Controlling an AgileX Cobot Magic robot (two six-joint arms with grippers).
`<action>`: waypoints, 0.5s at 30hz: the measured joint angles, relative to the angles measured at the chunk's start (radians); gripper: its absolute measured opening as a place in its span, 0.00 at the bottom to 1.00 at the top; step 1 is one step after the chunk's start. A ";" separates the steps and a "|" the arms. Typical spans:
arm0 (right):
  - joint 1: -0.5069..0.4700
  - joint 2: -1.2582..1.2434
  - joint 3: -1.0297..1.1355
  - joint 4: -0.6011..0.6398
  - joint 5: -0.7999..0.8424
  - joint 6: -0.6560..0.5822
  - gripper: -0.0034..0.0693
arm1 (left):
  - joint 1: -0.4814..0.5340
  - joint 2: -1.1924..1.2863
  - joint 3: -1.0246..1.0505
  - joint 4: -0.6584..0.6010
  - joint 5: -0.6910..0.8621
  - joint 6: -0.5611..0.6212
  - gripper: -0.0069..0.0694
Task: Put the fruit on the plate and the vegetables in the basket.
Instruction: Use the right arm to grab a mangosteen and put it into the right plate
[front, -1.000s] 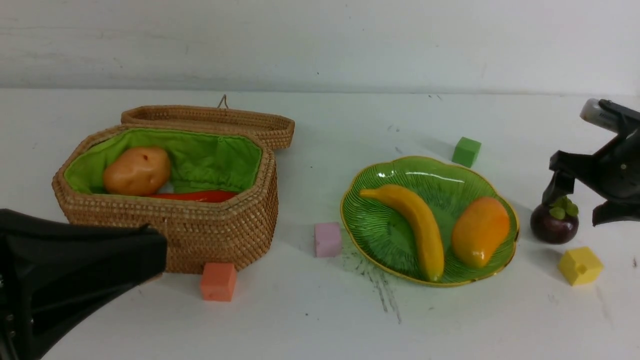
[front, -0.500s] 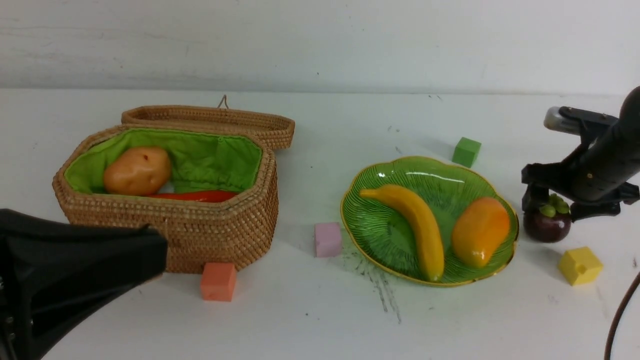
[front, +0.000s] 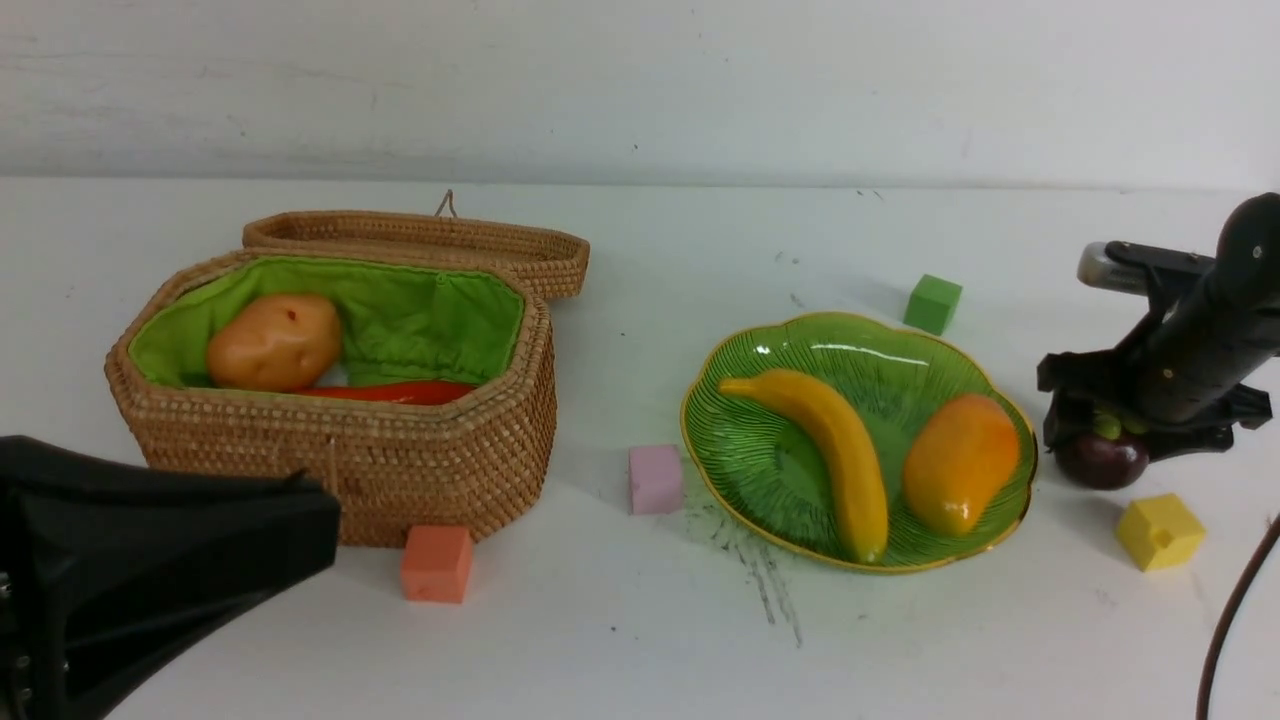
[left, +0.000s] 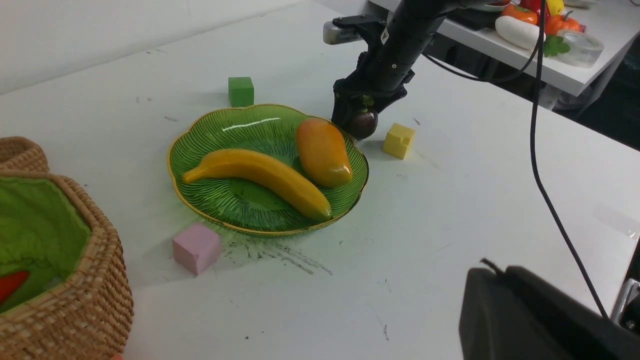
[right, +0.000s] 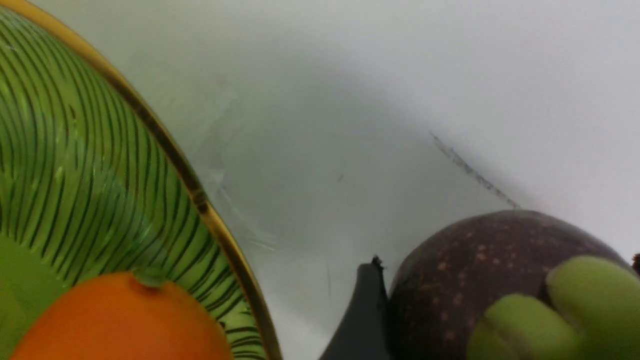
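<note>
1. White tabletop against a pale wall held the whole scene, with small foam cubes scattered around.
2. Sorting looked nearly finished: the potato and red chili pepper lay inside the open basket, and the banana and mango lay on the plate.
3. One fruit remained, the mangosteen, standing on the table just beside the plate's right edge.
4. The right gripper was down over it, jaws straddling the fruit; one finger sat against its side, but whether the jaws had clamped could not be told.
5. The left gripper waited near the basket, its jaws nearly shut.
6. Judged step: grasping the mangosteen. Next would call for a firm squeeze, a lift above the gold rim, and a release in the free space beyond the mango.
</note>
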 joint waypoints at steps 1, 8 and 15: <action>0.000 0.001 0.000 0.001 0.000 0.000 0.88 | 0.000 0.000 0.000 0.000 0.000 0.000 0.11; 0.000 0.001 0.000 0.004 -0.002 0.000 0.84 | 0.000 0.000 0.000 0.000 0.006 0.000 0.11; 0.002 -0.081 -0.008 -0.001 0.045 -0.014 0.84 | 0.000 0.000 0.000 0.000 0.012 0.002 0.11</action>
